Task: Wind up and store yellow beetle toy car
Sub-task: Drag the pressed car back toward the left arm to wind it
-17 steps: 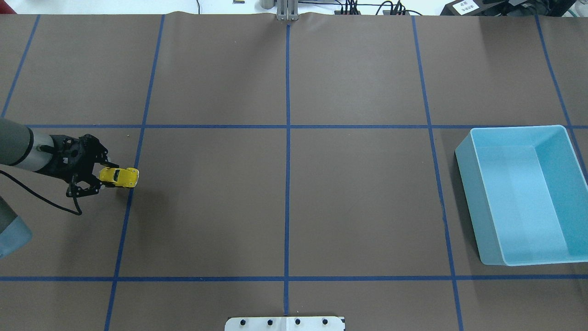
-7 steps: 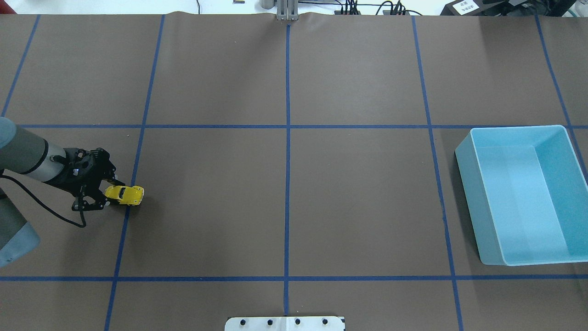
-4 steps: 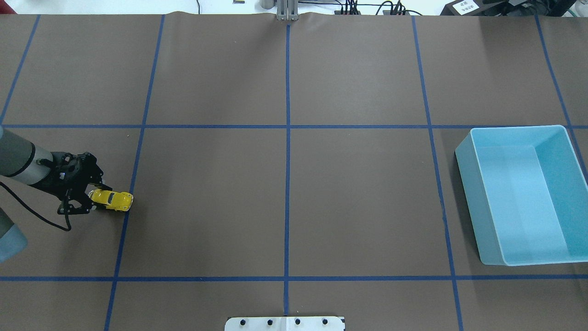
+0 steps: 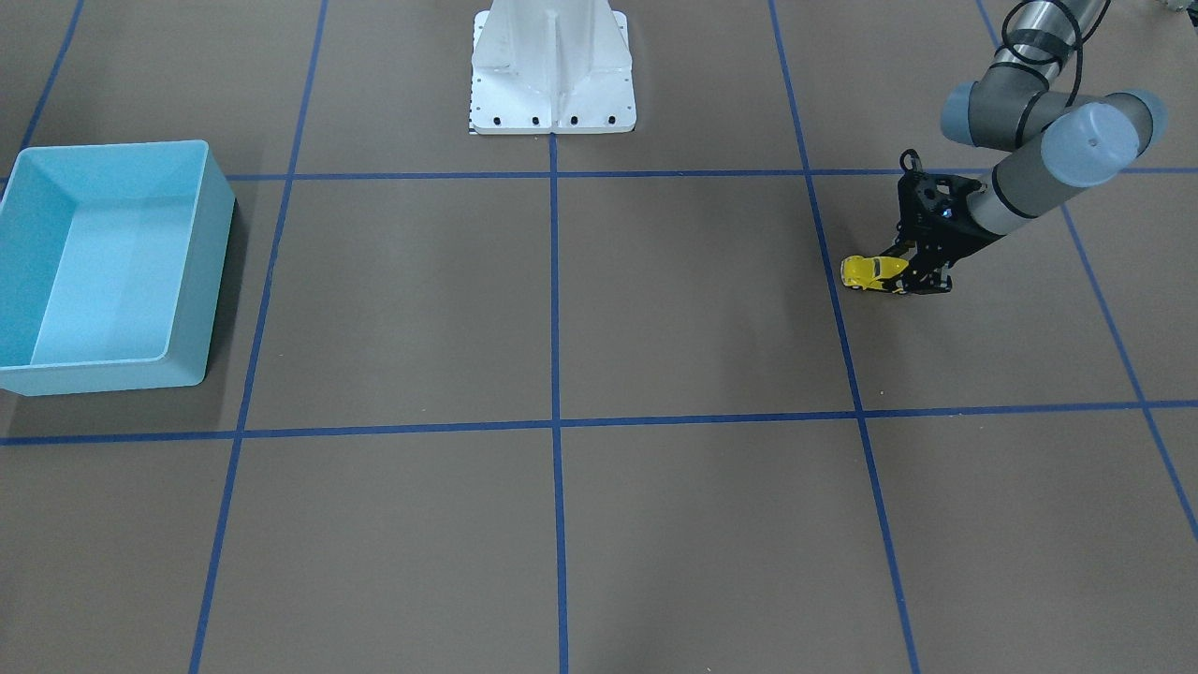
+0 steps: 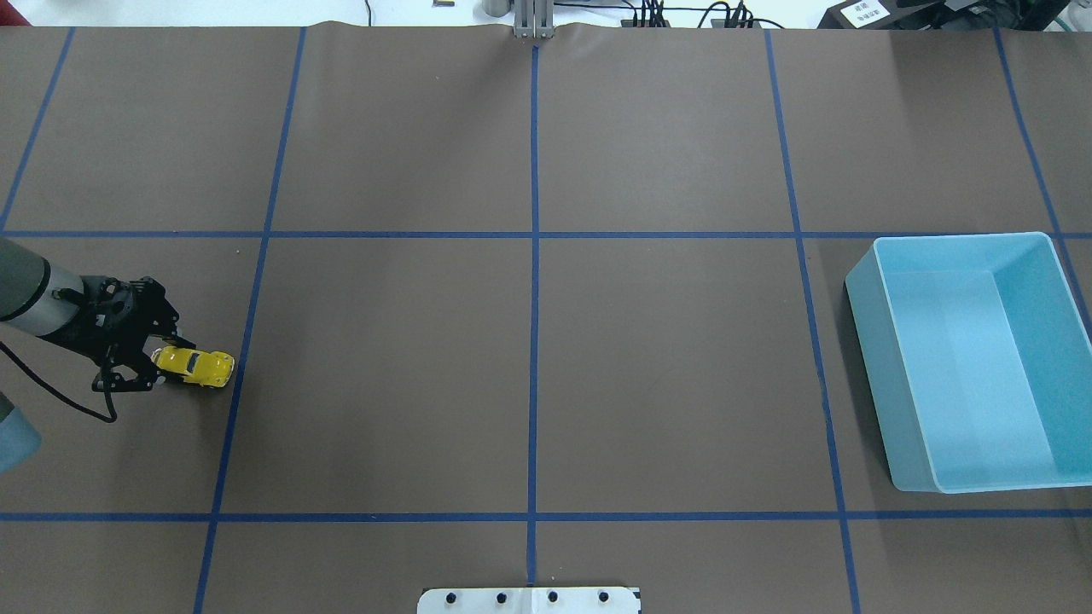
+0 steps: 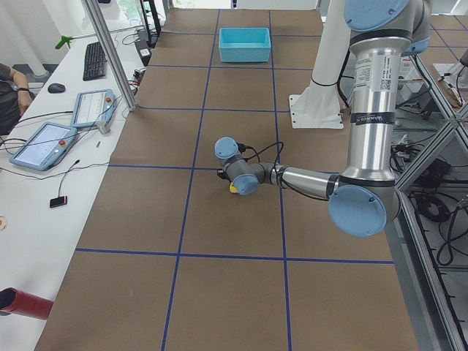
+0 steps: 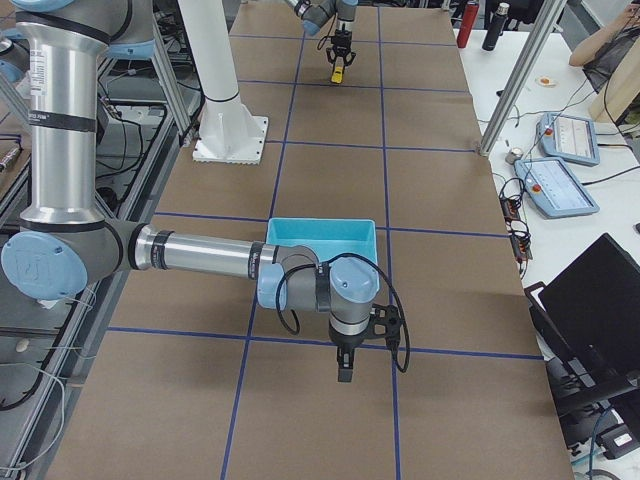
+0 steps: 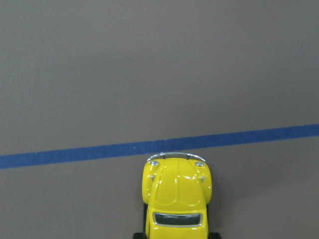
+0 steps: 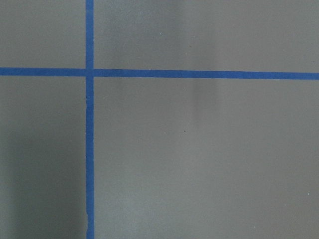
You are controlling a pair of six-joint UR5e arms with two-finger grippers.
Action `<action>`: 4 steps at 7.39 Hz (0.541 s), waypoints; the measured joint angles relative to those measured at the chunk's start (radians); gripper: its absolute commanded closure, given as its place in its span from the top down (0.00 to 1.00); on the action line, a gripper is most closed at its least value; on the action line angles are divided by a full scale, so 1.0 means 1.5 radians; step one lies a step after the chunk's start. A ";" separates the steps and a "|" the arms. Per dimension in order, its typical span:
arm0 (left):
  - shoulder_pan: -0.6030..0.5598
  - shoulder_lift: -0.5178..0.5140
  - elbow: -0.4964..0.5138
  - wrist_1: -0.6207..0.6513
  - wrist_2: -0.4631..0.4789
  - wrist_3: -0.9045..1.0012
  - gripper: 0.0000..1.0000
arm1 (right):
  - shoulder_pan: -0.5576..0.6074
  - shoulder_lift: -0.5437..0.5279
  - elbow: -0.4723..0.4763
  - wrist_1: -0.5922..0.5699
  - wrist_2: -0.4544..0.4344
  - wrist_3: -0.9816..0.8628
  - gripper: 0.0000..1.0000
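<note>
Yellow and glossy, the tiny rounded Beetle-shaped toy car [image 5: 194, 367] stands on the brown paper-covered table [image 5: 384, 384] at my robot's left. Its nose is just beside a blue tape line and it is well apart from the light blue rectangular plastic bin [image 5: 868, 367], and the left gripper [image 5: 160, 370] pinches its rear flanks between both fingers. I judge it light and rigid but slick over that curved shell, so the hold belongs low across the flatter door sides, pressed down so the wheels bite while winding. The right gripper [image 7: 345, 368] shows only in a side view, near the bin, and I cannot tell how its jaws stand.
</note>
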 measured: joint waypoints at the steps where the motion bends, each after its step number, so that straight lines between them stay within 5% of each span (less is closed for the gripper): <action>1: -0.004 0.004 0.002 0.000 -0.003 0.002 0.06 | 0.000 0.001 0.000 0.000 0.000 0.000 0.99; 4: -0.010 0.011 0.005 -0.002 -0.006 0.003 0.08 | 0.000 0.003 0.001 0.001 0.000 0.000 0.99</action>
